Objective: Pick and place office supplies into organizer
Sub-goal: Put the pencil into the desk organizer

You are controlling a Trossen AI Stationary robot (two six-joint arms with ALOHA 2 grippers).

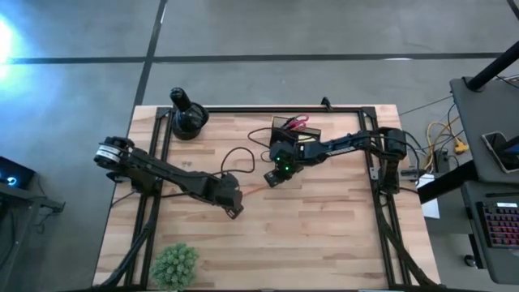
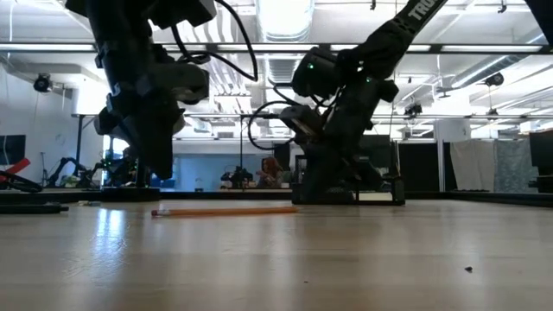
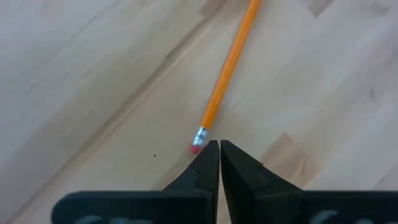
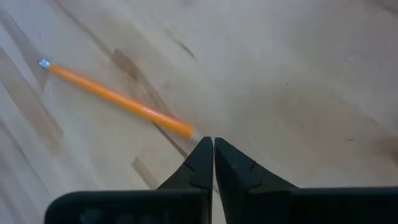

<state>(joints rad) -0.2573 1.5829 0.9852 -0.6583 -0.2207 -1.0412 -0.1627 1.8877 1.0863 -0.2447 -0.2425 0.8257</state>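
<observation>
**Both grippers at opposite ends of one pencil, neither holding it**

An orange pencil (image 2: 226, 210) lies flat on the tabletop (image 1: 324, 235) at centre frame in the high view, between the two arms. I have the left gripper (image 3: 219, 147) poised over the eraser end, lower centre of its wrist view; its jaws are pressed together and hold nothing. The right gripper (image 4: 213, 144) sits at the pencil's other end, jaws likewise closed and empty. The organizer (image 1: 295, 130) stands at upper centre of the high view, partly under the right arm, with red-handled scissors (image 1: 296, 122) already showing in it.

Risks, as I judge them:
- With both sets of jaws closed, any descent would push the pencil, not grasp it; being round, it may roll away.
- Two grippers converging on one thin item could collide, or one could knock it from the other's reach.
- A grasp at the extreme end leaves the pencil likely to pivot or slip during transfer.
- The right arm's closeness to the organizer could nudge it.
</observation>
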